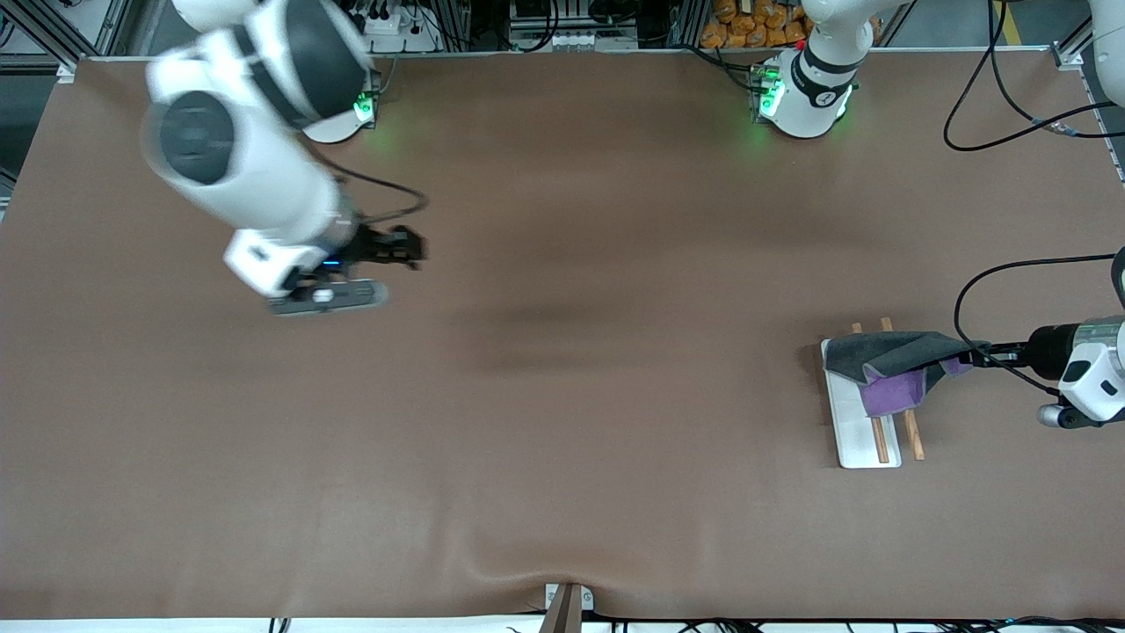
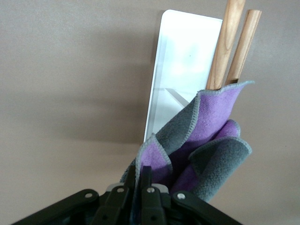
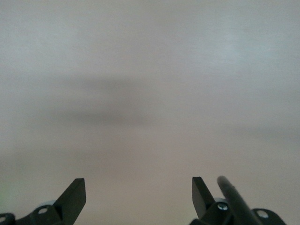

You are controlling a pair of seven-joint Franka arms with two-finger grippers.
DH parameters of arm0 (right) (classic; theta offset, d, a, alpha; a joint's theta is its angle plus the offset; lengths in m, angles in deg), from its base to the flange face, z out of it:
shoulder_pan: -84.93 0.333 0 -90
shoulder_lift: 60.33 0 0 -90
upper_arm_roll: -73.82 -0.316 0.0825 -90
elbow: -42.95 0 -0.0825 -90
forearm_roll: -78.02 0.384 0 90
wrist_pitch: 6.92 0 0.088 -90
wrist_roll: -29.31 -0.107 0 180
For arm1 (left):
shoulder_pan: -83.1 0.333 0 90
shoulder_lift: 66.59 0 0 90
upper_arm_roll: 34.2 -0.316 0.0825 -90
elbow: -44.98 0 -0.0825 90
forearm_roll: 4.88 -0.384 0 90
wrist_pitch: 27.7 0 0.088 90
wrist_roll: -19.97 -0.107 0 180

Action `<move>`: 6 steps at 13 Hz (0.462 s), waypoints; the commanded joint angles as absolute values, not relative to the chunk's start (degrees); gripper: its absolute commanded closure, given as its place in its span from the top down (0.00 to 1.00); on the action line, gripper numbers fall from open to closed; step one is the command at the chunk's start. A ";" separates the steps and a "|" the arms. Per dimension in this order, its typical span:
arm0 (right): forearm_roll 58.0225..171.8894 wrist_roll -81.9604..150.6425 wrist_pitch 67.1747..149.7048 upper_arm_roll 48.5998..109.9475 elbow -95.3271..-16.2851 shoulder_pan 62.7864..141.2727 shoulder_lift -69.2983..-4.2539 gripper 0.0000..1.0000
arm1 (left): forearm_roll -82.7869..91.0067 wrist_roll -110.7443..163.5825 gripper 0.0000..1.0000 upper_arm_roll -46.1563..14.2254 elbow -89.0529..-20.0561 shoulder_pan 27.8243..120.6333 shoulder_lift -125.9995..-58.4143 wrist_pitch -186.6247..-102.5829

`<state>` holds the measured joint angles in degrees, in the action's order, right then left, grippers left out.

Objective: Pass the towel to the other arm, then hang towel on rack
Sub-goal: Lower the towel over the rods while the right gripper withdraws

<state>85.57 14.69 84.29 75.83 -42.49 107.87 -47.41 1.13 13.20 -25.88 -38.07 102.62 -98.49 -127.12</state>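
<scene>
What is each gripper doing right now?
Left gripper: shut on the dark grey, purple-backed towel draped over the wooden-rod rack.
Right gripper: open, empty, over bare table.

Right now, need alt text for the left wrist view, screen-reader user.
The left end effector is shut on a corner of the towel, grey with its purple side showing, draped over the two wooden rods of the rack. The rack's white base sits on the brown table.
</scene>
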 commanded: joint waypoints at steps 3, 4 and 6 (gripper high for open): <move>85.93 23.14 80.45 74.35 -48.35 94.98 -55.74 1.00 | -0.22 12.59 0.03 -25.50 -37.55 102.79 -98.49 -127.46; 85.85 24.11 79.58 73.83 -48.89 92.60 -57.24 1.00 | -0.22 12.59 0.00 -25.50 -37.55 102.70 -98.49 -127.37; 84.80 24.30 77.21 73.21 -48.63 88.38 -58.04 1.00 | -0.22 12.59 0.00 -25.50 -37.55 102.61 -98.58 -127.46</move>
<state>85.44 23.76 78.10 75.38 -45.65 92.39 -54.66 1.11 13.17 -25.79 -37.98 102.58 -98.49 -127.18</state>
